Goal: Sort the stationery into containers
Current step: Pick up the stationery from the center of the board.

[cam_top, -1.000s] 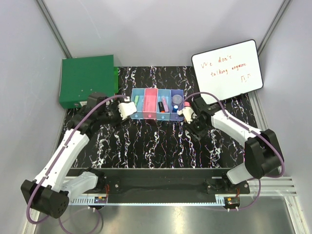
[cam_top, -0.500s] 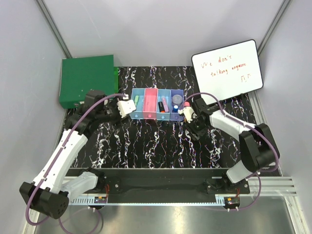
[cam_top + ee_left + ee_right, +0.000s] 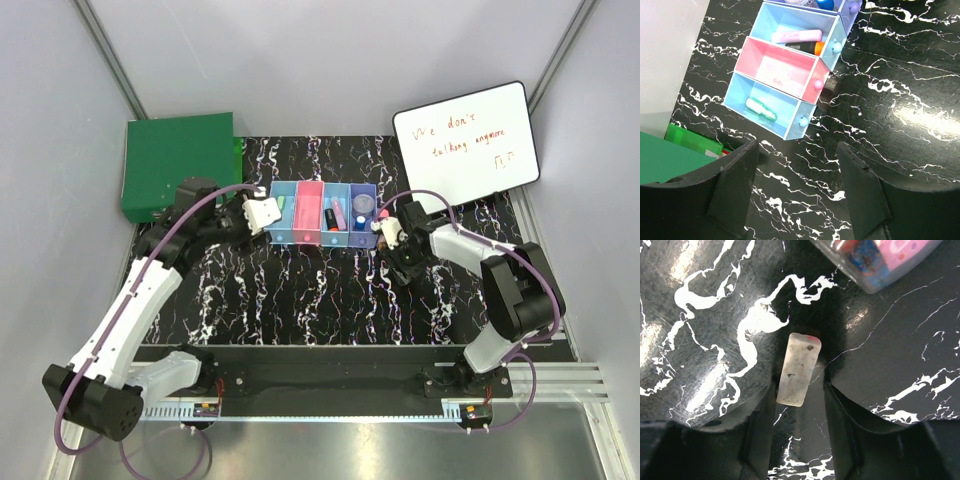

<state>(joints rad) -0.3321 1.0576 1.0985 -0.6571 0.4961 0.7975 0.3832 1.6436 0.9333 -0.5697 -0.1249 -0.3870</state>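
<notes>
On the black marbled worktop the containers stood at upper centre of the top view, with the left hand open and empty beside their left end. The right hand had its fingers apart on both sides of a small white block. This block lay flat at the centre of the right wrist view, near the purple bin; the hand needed, I judge, to lower squarely and close on the long sides.
</notes>
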